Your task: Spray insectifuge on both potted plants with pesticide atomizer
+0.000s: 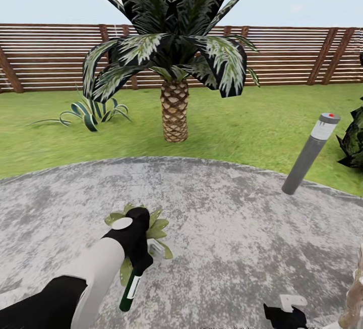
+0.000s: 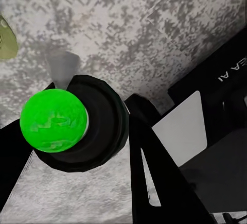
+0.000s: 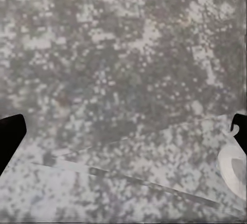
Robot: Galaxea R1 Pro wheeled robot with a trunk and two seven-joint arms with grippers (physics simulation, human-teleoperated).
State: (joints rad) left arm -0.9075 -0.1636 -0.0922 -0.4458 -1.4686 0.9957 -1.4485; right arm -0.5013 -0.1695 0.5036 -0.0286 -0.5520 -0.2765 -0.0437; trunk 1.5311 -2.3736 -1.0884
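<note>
In the head view the left gripper [image 1: 142, 263] hangs over the round grey patio [image 1: 227, 218], closed on the pesticide atomizer [image 1: 130, 288], a slim dark bottle with a white label whose long axis runs down and slightly toward the robot from the fingers. A potted plant [image 1: 156, 228], a low rosette of pale green leaves, sits just beyond and partly under that wrist, so the left arm is plainly the nearer one; the right gripper [image 1: 285, 315] shows low at the frame's edge, well apart from the plant. A palm [image 1: 174, 107] stands on the lawn behind, with a grey bollard light [image 1: 310, 153] at the patio's rim. In the left wrist view the bottle's green-lit top [image 2: 54, 121] sits between the dark fingers [image 2: 154, 177], facing the camera, with a leaf tip [image 2: 6, 41] at the edge. I judge the nozzle is already spraying, from the grey cone coming out of it. In the right wrist view the fingertips [image 3: 10, 134] stand wide apart over bare paving, holding nothing.
</note>
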